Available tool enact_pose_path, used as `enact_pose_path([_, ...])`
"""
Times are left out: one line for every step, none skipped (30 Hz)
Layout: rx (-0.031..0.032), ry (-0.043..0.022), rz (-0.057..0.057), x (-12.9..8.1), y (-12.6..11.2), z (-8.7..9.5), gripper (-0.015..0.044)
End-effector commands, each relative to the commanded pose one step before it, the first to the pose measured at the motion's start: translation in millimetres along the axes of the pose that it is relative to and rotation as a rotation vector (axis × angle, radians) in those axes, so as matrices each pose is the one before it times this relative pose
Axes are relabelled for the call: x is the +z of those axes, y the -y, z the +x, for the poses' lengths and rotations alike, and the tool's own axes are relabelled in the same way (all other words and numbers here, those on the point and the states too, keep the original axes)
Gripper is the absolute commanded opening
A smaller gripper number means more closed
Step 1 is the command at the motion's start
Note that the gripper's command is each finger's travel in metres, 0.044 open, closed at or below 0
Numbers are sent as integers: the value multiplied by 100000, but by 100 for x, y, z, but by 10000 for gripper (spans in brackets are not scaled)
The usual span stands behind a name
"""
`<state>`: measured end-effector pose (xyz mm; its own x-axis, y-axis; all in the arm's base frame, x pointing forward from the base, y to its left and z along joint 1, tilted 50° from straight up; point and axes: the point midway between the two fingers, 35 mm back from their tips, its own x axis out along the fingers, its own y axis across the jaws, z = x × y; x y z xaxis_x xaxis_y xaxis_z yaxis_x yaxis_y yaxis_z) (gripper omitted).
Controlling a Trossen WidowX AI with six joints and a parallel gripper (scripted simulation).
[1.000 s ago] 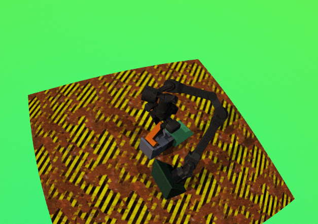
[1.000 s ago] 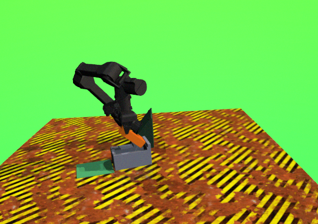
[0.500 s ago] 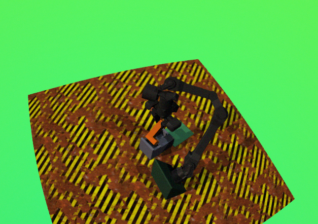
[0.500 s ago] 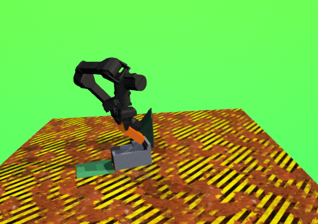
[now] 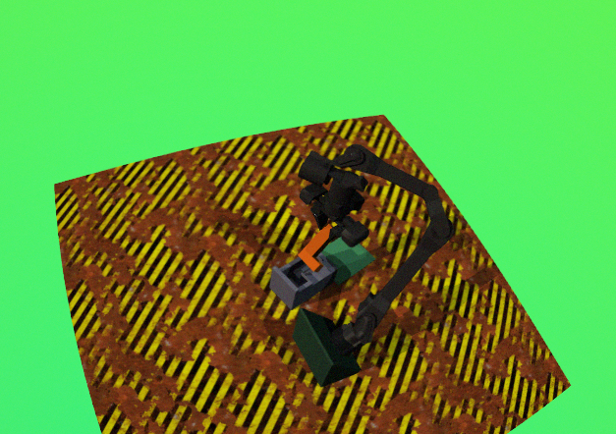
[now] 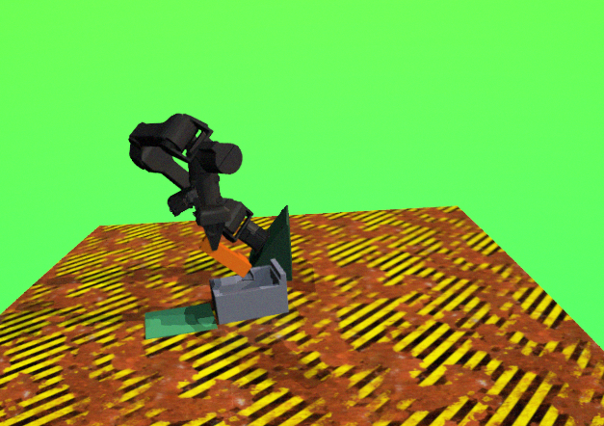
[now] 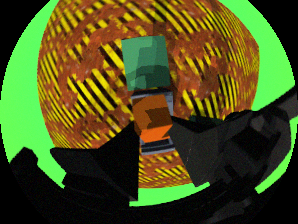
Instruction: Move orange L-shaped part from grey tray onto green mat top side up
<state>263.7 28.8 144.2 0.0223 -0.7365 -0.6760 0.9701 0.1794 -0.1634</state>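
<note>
My gripper (image 5: 327, 226) (image 6: 214, 239) (image 7: 150, 120) is shut on one end of the orange L-shaped part (image 5: 312, 248) (image 6: 227, 256) (image 7: 153, 121). The part hangs tilted in the air, its lower L end just above the grey tray (image 5: 288, 290) (image 6: 247, 301) (image 7: 141, 102), clear of the dark pocket (image 5: 300, 275). The green mat (image 5: 352, 257) (image 6: 177, 320) (image 7: 147, 60) lies flat on the floor right beside the tray. In the wrist view the mat lies beyond the tray, and the dark fingers frame the part on both sides.
A dark green wedge-shaped block (image 5: 321, 348) (image 6: 277, 244) holds the arm's base, close to the tray. The floor (image 5: 165, 286) (image 6: 412, 326) is rusty with yellow-black stripes and ends at edges all around.
</note>
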Motion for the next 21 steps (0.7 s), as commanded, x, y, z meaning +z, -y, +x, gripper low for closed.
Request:
enact_pose_path([1266, 18, -572, 1818, 297, 24, 0])
enact_pose_path([450, -81, -5, 496, 84, -11, 0])
enact_pose_path([430, -72, -4, 485, 82, -13, 0])
enact_pose_path([413, -64, -3, 476, 81, -14, 0])
enact_pose_path([397, -56, -2, 469, 81, -14, 0])
enact_pose_path([380, -48, -2, 462, 79, -15, 0])
enact_pose_path([365, -41, -1, 458, 78, -16, 0])
enact_pose_path([352, -34, 0, 460, 76, -16, 0])
enact_pose_path([341, -27, 0, 464, 74, -17, 0])
enact_pose_path([329, -20, 1, 468, 72, -18, 0])
enact_pose_path([315, -13, 2, 471, 70, -18, 0])
enact_pose_path([300, -6, 3, 472, 67, -18, 0])
enact_pose_path([355, 23, 9, 572, 93, -23, 0])
enact_pose_path([257, 38, 10, 425, 78, -17, 0])
enact_pose_path([151, 31, 8, 256, 51, -11, 0])
enact_pose_path([50, 12, 3, 85, 18, -4, 0])
enact_pose_path([0, 0, 0, 0, 0, 0, 0])
enact_pose_path([0, 0, 0, 0, 0, 0, 0])
enact_pose_path([0, 0, 0, 0, 0, 0, 0])
enact_pose_path([0, 0, 0, 0, 0, 0, 0])
enact_pose_path([0, 0, 0, 0, 0, 0, 0])
